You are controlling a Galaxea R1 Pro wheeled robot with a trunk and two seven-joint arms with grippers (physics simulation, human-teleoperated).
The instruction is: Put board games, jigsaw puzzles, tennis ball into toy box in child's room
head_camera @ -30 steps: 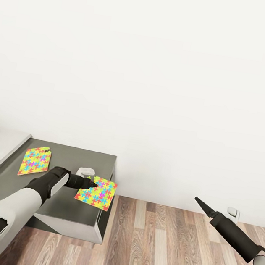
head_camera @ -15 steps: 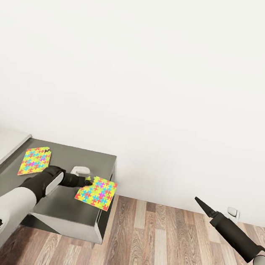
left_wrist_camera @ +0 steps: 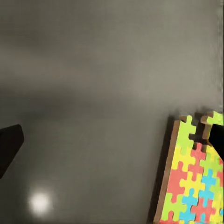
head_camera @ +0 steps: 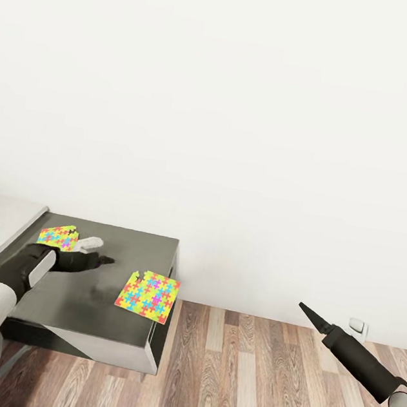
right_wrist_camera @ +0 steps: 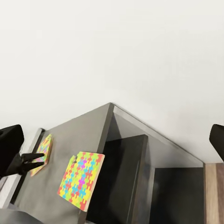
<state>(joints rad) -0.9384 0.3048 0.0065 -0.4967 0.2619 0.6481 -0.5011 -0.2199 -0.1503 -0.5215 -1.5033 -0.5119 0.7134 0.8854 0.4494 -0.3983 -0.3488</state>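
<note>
Left claw (head_camera: 100, 258) hovers released over the tabletop (head_camera: 108, 320), between both puzzles; right claw (head_camera: 308, 310) also released. Next: settle over one puzzle (head_camera: 148, 296) and grip.

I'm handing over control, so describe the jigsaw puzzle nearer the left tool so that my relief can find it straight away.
Start at the dark grey rectangular table against the white wall. Two flat squares of bright multicoloured puzzle pieces lie on it. The jigsaw puzzle you want lies at the table's far left, beside the left tool; the other puzzle lies about midway along the right edge, overhanging it.
</note>
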